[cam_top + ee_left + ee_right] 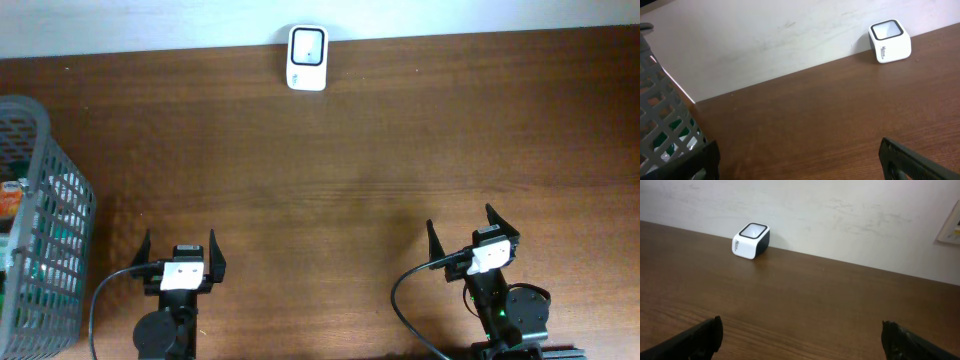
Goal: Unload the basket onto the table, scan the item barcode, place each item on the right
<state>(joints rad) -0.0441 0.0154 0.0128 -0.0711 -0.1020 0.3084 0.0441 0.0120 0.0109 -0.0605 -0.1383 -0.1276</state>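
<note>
White boxy scanner (306, 58) w/ black-rimmed top window

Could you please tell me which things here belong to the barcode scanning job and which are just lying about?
For the job: white scanner, grey basket with packets inside, left gripper, right gripper (both open, empty).
Just there: wooden table, paper on the wall.
</note>
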